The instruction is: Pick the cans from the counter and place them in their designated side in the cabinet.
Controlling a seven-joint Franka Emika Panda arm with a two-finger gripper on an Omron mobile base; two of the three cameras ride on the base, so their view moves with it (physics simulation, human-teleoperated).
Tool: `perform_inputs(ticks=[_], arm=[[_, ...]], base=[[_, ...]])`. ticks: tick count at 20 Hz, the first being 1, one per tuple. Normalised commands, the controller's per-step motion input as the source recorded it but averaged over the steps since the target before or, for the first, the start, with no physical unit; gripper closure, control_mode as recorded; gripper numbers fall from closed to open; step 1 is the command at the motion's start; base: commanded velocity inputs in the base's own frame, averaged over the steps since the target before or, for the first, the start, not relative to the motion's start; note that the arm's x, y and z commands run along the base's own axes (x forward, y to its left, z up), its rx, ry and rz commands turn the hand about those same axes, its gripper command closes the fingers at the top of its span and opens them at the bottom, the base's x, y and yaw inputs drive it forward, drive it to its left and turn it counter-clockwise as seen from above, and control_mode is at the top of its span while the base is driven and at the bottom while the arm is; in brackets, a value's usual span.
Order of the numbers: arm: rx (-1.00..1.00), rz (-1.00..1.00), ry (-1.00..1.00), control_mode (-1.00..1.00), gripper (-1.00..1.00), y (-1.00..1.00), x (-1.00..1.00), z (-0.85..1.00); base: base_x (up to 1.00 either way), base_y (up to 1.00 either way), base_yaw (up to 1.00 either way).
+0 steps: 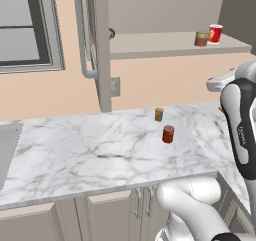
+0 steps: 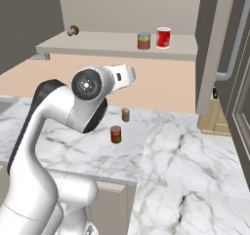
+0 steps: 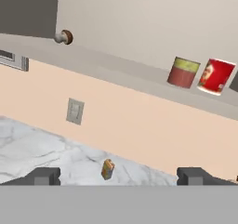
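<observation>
Tool (image 3: 118, 176) wide open above marble table (image 1: 90, 150).
Dark red can (image 1: 168, 134) and small labelled box (image 1: 159, 114) upright near table's back edge, apart.

No text, brand or number can be read anywhere. The bright red can (image 3: 216, 75) on the cabinet shelf (image 3: 139, 86), up and right of the jaws, bears a white figure, and the shorter can (image 3: 182, 72) beside it a red-and-green label, both without legible letters.
</observation>
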Motion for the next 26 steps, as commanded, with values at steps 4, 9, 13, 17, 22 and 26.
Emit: perform_inputs(ticks=[4, 9, 13, 17, 22, 26], arm=[[0.09, -0.05, 0.34, -1.00, -1.00, 0.07, -0.15, 0.00], [0.00, -0.02, 0.05, -1.00, -1.00, 0.10, -0.22, -0.12], [-0.02, -0.08, 0.00, -1.00, -1.00, 0.10, -0.31, -0.15], [-0.03, -0.12, 0.00, -1.00, -1.00, 0.15, -0.24, -0.18], [0.00, -0.08, 0.08, -1.00, -1.00, 0.03, -0.07, -0.22], [0.01, -0.04, 0.25, -1.00, -1.00, 0.00, 0.03, -0.17]], base=[[0.00, 0.00, 0.00], [0.00, 0.00, 0.00], [0.00, 0.00, 0.00], [0.00, 0.00, 0.00], [0.00, 0.00, 0.00], [0.00, 0.00, 0.00]])
